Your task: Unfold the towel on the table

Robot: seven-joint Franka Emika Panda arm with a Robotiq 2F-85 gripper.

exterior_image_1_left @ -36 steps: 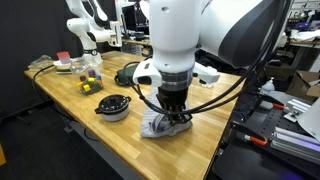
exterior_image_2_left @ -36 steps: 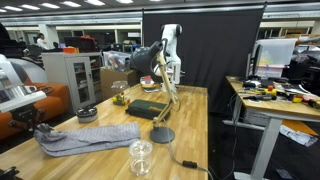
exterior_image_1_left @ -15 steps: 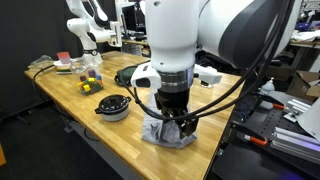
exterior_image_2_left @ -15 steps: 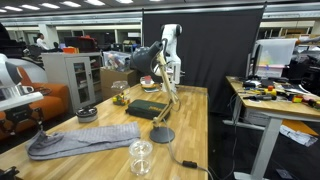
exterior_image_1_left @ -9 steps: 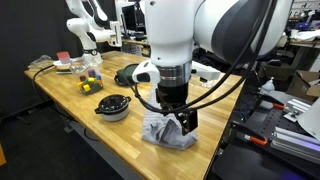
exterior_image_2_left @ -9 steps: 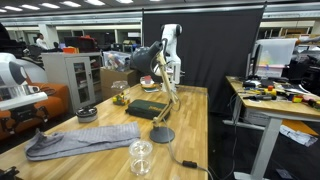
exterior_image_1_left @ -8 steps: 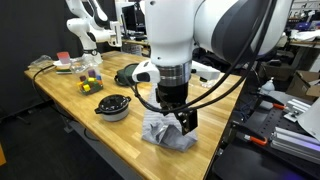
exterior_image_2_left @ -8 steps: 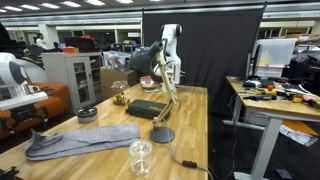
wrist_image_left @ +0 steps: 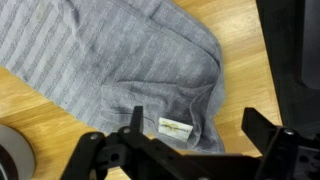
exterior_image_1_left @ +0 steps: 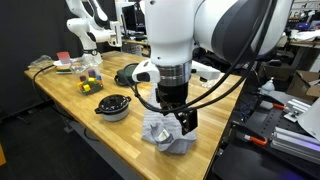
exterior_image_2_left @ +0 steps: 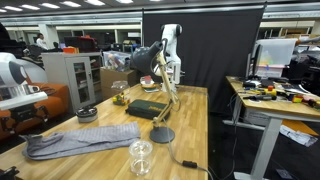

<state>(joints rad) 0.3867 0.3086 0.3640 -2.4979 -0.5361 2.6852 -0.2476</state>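
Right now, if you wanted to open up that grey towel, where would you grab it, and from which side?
Probably the corner of the towel by its small white label, pinched from straight above. The towel lies flat on the table, so only that loose top-layer edge gives something to lift. The open gripper hangs right over it.

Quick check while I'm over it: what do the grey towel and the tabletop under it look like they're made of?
Grey striped towel: soft woven cloth, probably cotton, with a matte look. The signs are faint ribbed stripes, limp folds and a small sewn-in label. Light wooden tabletop: jointed wood strips with visible grain. The finish looks smooth with a slight sheen, so it is likely sealed.
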